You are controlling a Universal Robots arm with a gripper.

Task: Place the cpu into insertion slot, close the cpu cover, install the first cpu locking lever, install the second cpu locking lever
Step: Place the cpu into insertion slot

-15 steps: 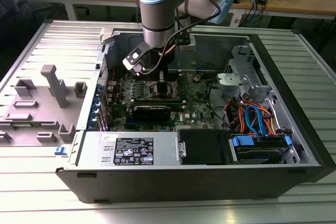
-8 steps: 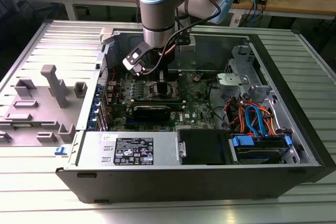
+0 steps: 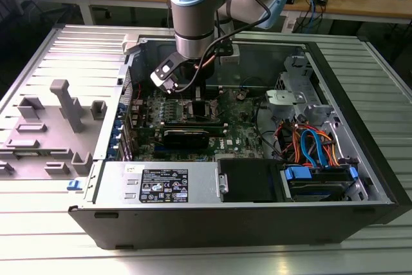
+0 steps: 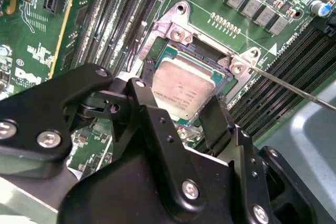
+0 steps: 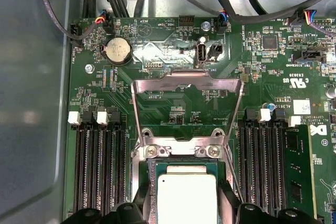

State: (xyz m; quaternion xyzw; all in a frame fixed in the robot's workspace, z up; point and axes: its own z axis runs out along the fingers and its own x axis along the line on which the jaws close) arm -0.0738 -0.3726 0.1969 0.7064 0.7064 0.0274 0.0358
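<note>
1. Where the arm [image 3: 193,11] reaches down into the open computer case [image 3: 193,223] in the exterior view, its gripper [image 3: 198,102] hangs low over the green motherboard [image 3: 238,123], towards the case's far wall.
2. The case lies on its side on a ribbed metal tabletop [image 3: 38,236]. A silver power supply [image 3: 161,183] runs along its near edge, and orange and blue cables [image 3: 309,143] bunch towards the exterior view's right. Grey plastic fixtures [image 3: 64,104] stand on the tabletop at the exterior view's left.
3. In the second wrist view the gripper [image 4: 181,98] straddles the cpu [image 4: 181,82]. Its black fingers [image 4: 215,116] are drawn in against two opposite edges of the chip (parted by the chip's width and no more), so it has hold of the cpu.
4. The cpu lies flat within the insertion slot [image 4: 173,51], silver top upward, with a thin green margin showing along its edges. Whether it is fully seated I cannot tell.
5. A thin metal locking lever [image 4: 294,90] slants out from the slot's corner, passing over the black memory slots [image 4: 294,61].
6. In the first wrist view the cpu [image 5: 187,195] sits between the fingers [image 5: 228,200], inside the slot's silvery rim [image 5: 184,150].
7. The cpu cover [image 5: 186,82] is swung open away from the chip, and bare green board shows through its window.
8. A coin battery [image 5: 117,51] sits beyond the cover.
</note>
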